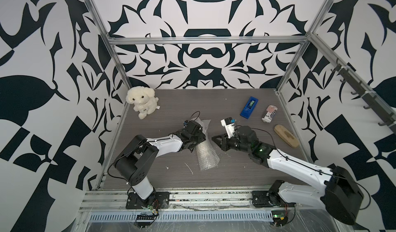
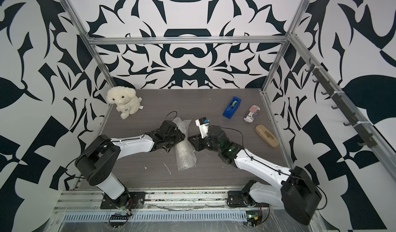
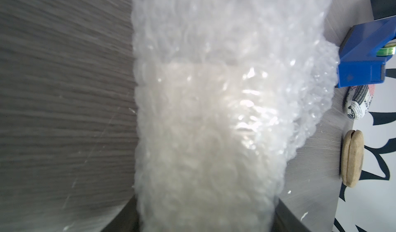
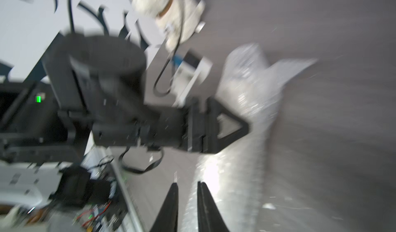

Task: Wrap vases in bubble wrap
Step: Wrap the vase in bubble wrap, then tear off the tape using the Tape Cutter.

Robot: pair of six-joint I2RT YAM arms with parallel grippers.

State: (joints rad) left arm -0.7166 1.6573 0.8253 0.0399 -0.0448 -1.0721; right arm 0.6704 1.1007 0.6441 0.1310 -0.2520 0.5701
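The left gripper [image 1: 199,137] is clamped across the bubble wrap [image 1: 206,158], which is rolled into a tube. The tube lies on the table [image 1: 235,173] near its middle, with one end flaring toward the rear and the other toward the front. In both top views the gripper's body hides the part it grips, and the roll looks like nothing but plastic. Only the left wrist view, looking along the roll, shows the cream vase [image 3: 192,130] inside as a pale shape behind the bubbles, with a dark finger [image 3: 126,220] against each flank. The right gripper [image 4: 186,184] points at the roll from the opposite side. Its wrist view (badly blurred) shows the two fingers a narrow gap apart, gripping nothing, with their tips just beside the wrap; the top views cannot resolve that gap. Farther out, a plush dog [image 1: 141,101] sits in the far left corner. A blue tape dispenser [image 1: 249,107], a striped can [image 1: 269,113] and a wooden brush [image 1: 286,135] lie along the right edge, well apart from the roll.
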